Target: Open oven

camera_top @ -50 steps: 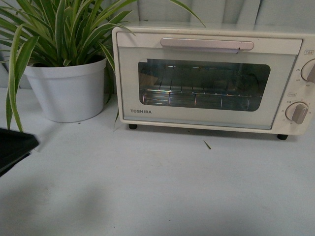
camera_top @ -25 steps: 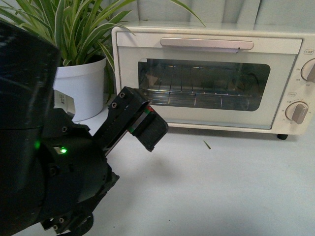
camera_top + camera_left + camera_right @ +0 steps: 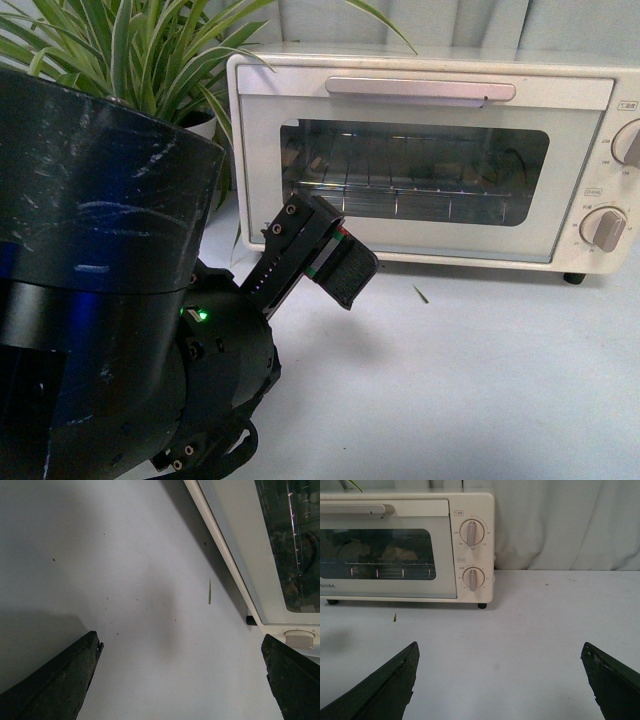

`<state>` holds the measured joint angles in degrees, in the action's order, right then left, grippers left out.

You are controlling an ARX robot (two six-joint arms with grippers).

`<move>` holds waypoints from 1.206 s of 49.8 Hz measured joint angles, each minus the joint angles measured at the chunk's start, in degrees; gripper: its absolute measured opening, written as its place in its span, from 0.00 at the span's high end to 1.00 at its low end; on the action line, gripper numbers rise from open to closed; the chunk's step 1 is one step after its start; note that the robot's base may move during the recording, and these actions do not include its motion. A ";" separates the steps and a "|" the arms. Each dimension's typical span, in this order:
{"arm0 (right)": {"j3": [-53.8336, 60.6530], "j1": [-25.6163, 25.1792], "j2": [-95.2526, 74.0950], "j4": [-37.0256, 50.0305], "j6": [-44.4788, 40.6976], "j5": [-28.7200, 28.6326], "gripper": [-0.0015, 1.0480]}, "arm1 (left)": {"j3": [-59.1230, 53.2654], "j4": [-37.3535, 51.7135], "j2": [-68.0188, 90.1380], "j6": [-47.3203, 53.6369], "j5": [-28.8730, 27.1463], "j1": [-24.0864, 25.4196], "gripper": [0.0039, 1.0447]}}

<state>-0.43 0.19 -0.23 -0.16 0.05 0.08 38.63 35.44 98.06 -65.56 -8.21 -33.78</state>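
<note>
Nearest the camera, the left arm [image 3: 100, 300] fills the lower left of the front frame. Its left end effector [image 3: 340, 262] reaches up toward the centre, low in front of the oven [image 3: 420, 160] and not touching it. The left wrist view shows its fingers [image 3: 55, 682] spread wide apart with nothing between them. The right end effector [image 3: 500, 647] is likewise spread and empty, hanging over bare worktop [image 3: 480, 380] well short of the knobs [image 3: 472, 532]. A small sliver of leaf [image 3: 421, 293] lies on the worktop just before the oven's front edge. The oven stands at the upper centre and right of the front frame, beside a potted plant [image 3: 130, 50] at upper left. Its glass door [image 3: 415, 172] is shut, and the silver handle [image 3: 420, 90] runs along the door's top edge. Since the handle sits high, the door probably hinges at the bottom. The left end effector should therefore rise to the bar, take it near the middle with one finger above and one below, close firmly, then pull outward and down along an arc. The oven looks light on its small feet, so a slow pull should keep it from sliding.
</note>
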 joint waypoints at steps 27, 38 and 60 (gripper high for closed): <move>-5.25 1.31 -15.34 2.93 7.30 -4.07 0.09 | 2.16 0.55 2.21 -0.96 -0.26 -0.04 0.06; -22.25 8.63 -44.52 13.81 7.39 2.05 0.09 | 2.19 0.42 2.21 -1.01 -0.26 0.13 0.06; -49.20 17.40 -72.89 10.34 11.21 12.33 0.09 | 2.21 0.04 1.99 -1.95 -0.48 1.01 0.06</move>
<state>-49.63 17.58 -73.12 10.17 11.27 12.40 40.84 35.48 100.05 -67.51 -8.69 -32.77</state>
